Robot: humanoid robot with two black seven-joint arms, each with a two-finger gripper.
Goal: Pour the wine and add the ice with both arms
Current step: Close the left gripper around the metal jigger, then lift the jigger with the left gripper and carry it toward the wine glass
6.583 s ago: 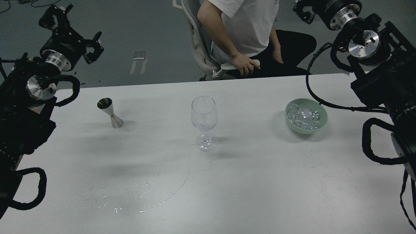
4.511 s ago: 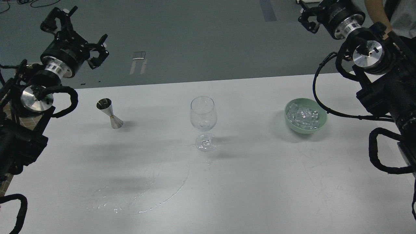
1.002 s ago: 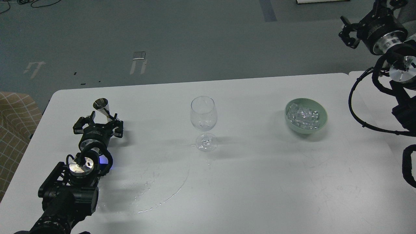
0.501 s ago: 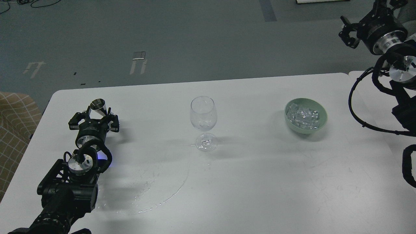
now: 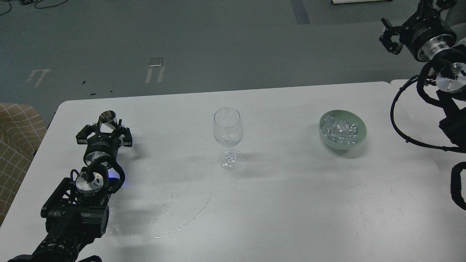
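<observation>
A steel jigger shows at the table's left, tilted, its lower half hidden inside my left gripper, which is shut on it just above the table. Any wine inside the jigger cannot be seen. A clear stemmed wine glass stands upright at the middle. The ice is a heap of clear cubes in a pale green bowl at the right. My right gripper hangs high at the top right, beyond the table's far edge, fingers apart and empty.
A thin curved spill of clear liquid lies on the white table in front of the glass, towards the left. A second white table edge adjoins at the right. A checked fabric object sits off the left edge.
</observation>
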